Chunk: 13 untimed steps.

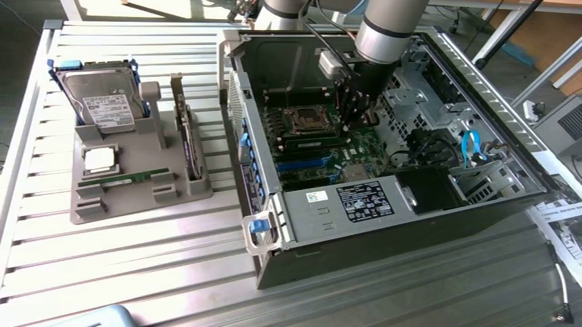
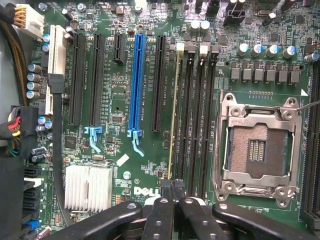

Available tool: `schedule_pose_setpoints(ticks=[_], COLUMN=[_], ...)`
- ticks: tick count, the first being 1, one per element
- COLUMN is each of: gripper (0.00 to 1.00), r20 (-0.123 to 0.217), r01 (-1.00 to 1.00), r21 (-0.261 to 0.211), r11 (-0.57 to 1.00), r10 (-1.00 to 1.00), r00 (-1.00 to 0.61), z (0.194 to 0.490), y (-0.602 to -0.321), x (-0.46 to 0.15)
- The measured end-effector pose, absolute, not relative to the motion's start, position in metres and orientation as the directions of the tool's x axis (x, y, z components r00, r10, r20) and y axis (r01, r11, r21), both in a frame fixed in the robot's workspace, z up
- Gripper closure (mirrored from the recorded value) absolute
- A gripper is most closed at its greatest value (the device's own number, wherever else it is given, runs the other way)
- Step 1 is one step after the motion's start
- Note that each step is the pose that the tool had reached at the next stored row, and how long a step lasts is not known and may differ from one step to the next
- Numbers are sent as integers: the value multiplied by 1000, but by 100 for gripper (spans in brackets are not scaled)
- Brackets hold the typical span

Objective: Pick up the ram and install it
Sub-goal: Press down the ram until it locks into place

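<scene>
The black gripper fingers (image 2: 160, 215) are pressed together with no gap that I can see, and I make out nothing clamped between them. The gripper (image 2: 172, 200) hangs inside the open black computer case (image 1: 409, 225), low over the green motherboard (image 2: 115, 125). It sits at the end of the row of long black memory slots (image 2: 200, 115), beside the empty silver CPU socket (image 2: 257, 145). A thin yellow-green board edge (image 2: 174, 115) runs along the slot nearest the fingertips; I can't tell whether they touch it. Another ram (image 1: 123, 178), a long narrow green stick, stands on edge in holders on the grey moulded tray (image 1: 136, 204). That tray stands well apart from the case, on the exterior view's left of it. The stick rests just below the square silver CPU chip (image 1: 98, 159), on the tray's side away from the case. Its long axis runs across the tray, one end pointing toward the case. I judge the pick done, with the ram by the fingertips in its slot. The work now calls for closed fingers pressing that ram down into its slot.
</scene>
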<state>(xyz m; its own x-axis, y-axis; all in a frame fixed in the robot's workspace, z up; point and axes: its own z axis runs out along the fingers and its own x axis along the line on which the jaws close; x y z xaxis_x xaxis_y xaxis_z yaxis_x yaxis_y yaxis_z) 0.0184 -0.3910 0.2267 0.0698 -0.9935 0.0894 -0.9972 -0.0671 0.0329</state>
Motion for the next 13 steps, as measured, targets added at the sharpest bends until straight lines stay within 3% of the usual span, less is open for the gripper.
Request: schedule_pose_setpoints(ticks=[13], gripper=[89], r20=[86], r01=[-997], r21=[31], r11=[-67], r10=[-994], r00=[70], z=[231], y=[-391], x=[19])
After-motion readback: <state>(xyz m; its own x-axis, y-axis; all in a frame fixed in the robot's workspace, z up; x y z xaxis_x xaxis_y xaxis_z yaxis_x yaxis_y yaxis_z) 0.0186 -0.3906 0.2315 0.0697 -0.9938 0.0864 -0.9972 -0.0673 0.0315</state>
